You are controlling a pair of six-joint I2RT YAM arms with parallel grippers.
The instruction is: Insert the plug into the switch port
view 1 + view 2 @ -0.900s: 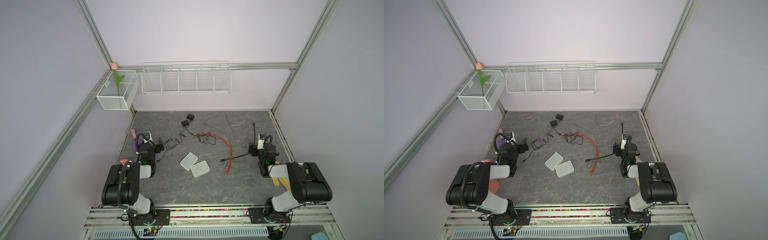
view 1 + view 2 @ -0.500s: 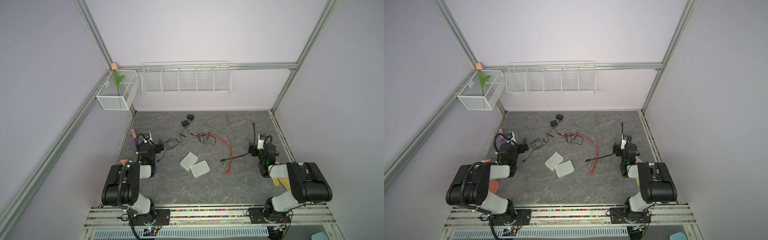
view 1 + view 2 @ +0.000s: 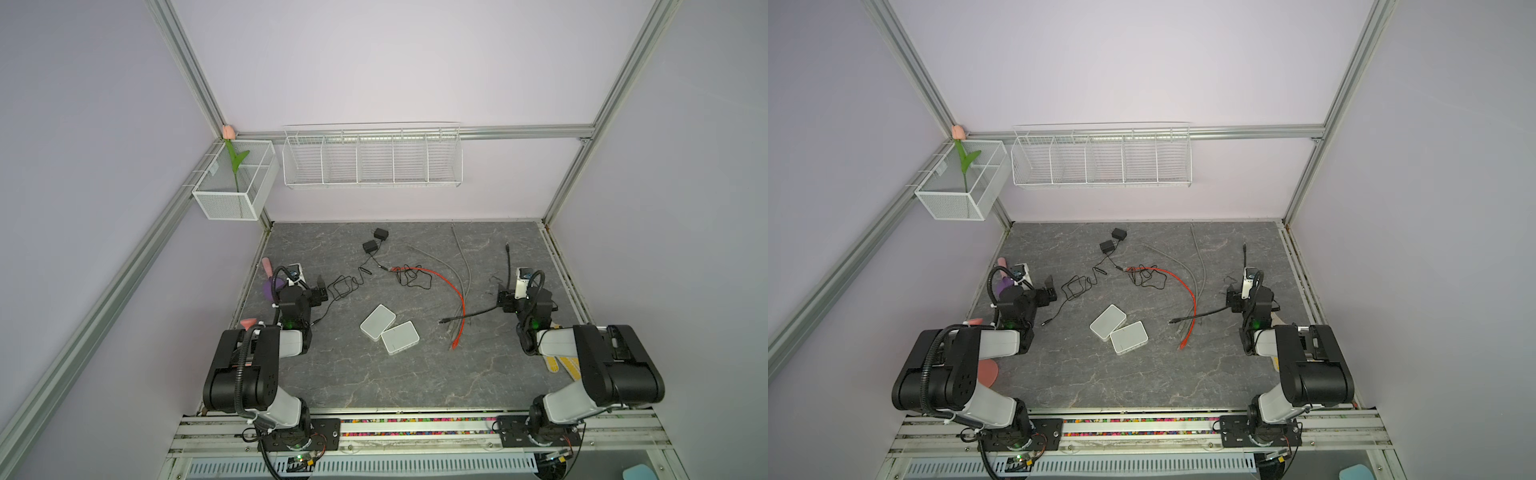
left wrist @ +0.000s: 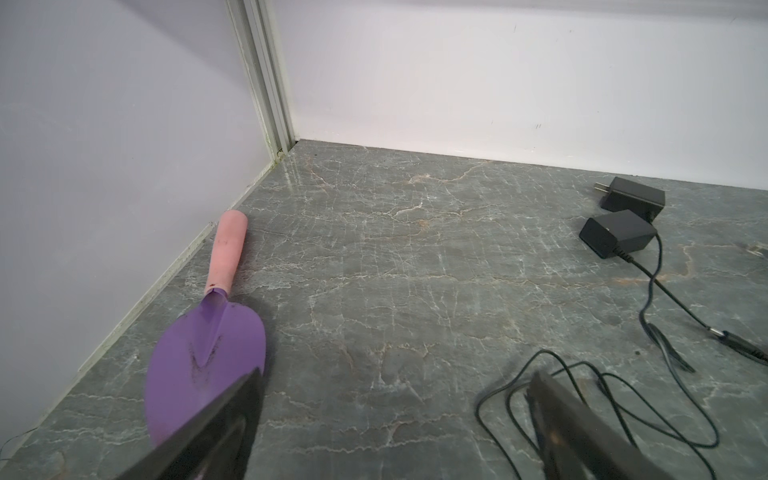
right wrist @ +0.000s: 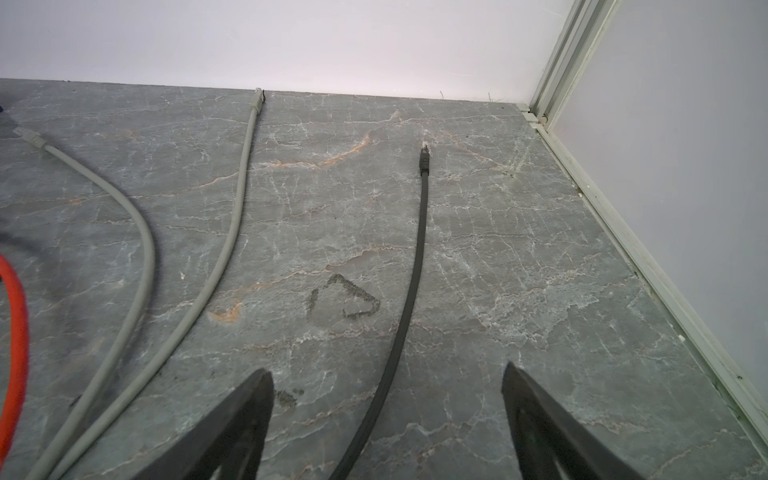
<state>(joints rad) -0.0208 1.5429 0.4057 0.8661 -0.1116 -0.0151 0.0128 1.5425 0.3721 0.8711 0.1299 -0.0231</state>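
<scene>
Left gripper (image 4: 397, 376): I read its jaws as spread wide, with nothing between them; it sits low at the left edge of the table (image 4: 415, 257); in the wrist view one finger (image 4: 216, 428) overlaps the blade of the trowel (image 4: 203, 353), the other a loop of the thin cord (image 4: 673, 298).
Right gripper (image 5: 386, 370): jaws a little less wide, clamped on nothing; it sits low at the right edge; the black cable (image 5: 419, 232) runs along the table between the fingers; I cannot tell whether it touches either.
Switches: two white boxes mid-table, between the arms; the far switch (image 3: 377, 323) and the near switch (image 3: 400, 337) meet at a corner; their ports are too small for me to make out.
Plugs: the black plug (image 3: 443, 321) and the red plug (image 3: 454, 345) lie on the table to the right of the switches, near them but apart, in both top views.
Cables: the red cable (image 3: 451, 286) arcs back toward the table's middle; two grey cables (image 3: 468, 270) run beside it toward the back wall.
Adapters (image 3: 381, 234): two black blocks side by side near the back wall; the thin cord trails from them toward the left gripper.
Wall fittings: wire rack (image 3: 372, 160) on the back wall; mesh basket (image 3: 232, 199) in the left corner, a tulip (image 3: 227, 132) standing in it.
</scene>
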